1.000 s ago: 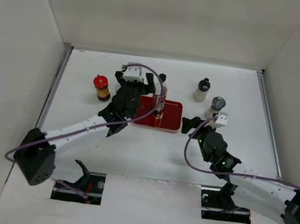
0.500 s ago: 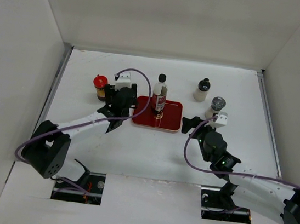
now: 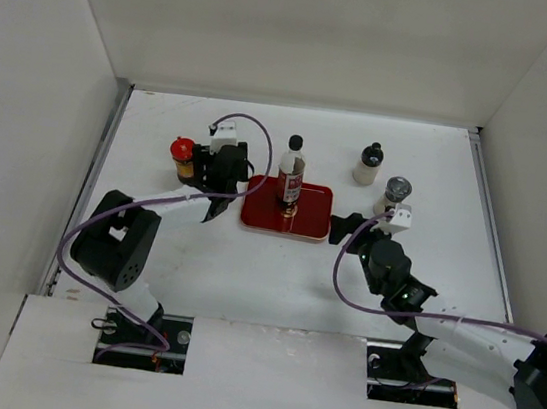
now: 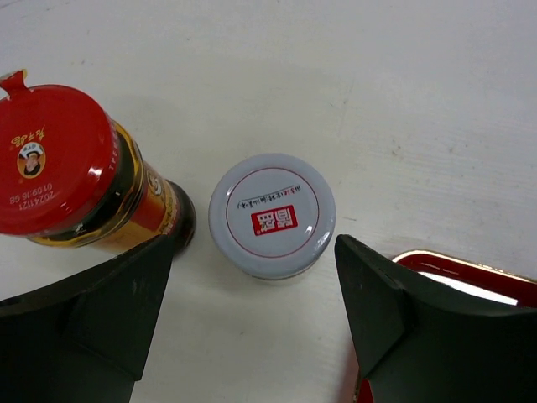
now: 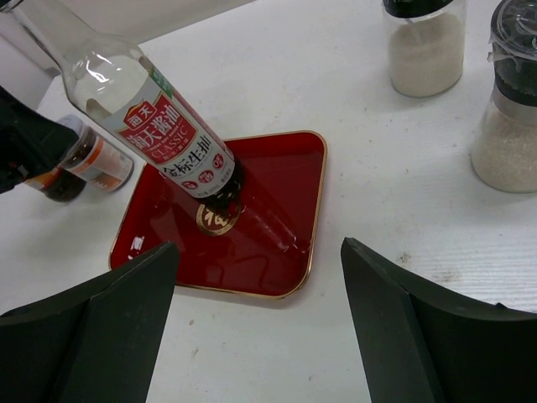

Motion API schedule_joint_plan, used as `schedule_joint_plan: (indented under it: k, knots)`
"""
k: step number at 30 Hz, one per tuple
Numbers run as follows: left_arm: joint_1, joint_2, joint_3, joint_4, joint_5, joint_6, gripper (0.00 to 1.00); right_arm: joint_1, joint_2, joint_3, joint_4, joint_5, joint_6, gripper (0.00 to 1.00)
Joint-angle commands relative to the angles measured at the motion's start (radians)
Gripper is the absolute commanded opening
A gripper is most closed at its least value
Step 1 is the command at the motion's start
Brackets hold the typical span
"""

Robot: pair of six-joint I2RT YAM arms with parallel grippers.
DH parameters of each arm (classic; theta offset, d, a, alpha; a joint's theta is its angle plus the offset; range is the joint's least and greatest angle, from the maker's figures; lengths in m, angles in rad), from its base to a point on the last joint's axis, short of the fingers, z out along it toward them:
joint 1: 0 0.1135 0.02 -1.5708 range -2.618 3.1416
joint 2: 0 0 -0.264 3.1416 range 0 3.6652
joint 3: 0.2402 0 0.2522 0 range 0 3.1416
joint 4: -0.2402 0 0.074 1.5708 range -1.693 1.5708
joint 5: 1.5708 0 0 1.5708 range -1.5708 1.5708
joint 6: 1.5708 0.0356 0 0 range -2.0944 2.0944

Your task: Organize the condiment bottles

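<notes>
Toward the near side of the table, the right gripper hung released, jaws spread wide with nothing between them, facing the red tray. On that tray stood the tall clear dark-sauce bottle, upright, the only bottle yet placed there. It had a black cap and a red-and-white label, and sauce showed only low in the glass.

Just left of the tray, the left gripper was also unclenched. Its jaws straddled the pale-lidded jar from above, with a gap showing on either side of the lid. That lid was round and grey-white, with a thin red ring and a small red mark at its centre. The red-lidded yellow jar stood just beside it, close to the left jaw.

Farther back on the right, the grey-lidded shaker and the white black-capped bottle stood on the bare table, near each other.

The step in hand looked like lining up a grasp on the pale-lidded jar. The next move would call for descending and closing squarely on it without knocking its red-lidded neighbour.
</notes>
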Motion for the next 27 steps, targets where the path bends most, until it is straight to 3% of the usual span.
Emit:
schedule_joint_plan:
  k: [1,9,16,27]
  knots:
    - [0.024,0.027,0.050,0.092,0.049,-0.009,0.77,-0.009,0.006,0.010,0.051,-0.013,0.014,0.85]
    - [0.046,0.078,0.088,0.155,0.106,-0.005,0.74,-0.007,0.031,0.020,0.052,-0.022,0.014,0.85]
    - [0.054,0.084,0.080,0.162,0.137,-0.003,0.37,-0.009,0.003,0.010,0.052,-0.024,0.013,0.85]
    - [-0.012,-0.114,-0.019,0.159,0.100,-0.005,0.30,-0.015,-0.006,0.009,0.049,-0.027,0.014,0.85]
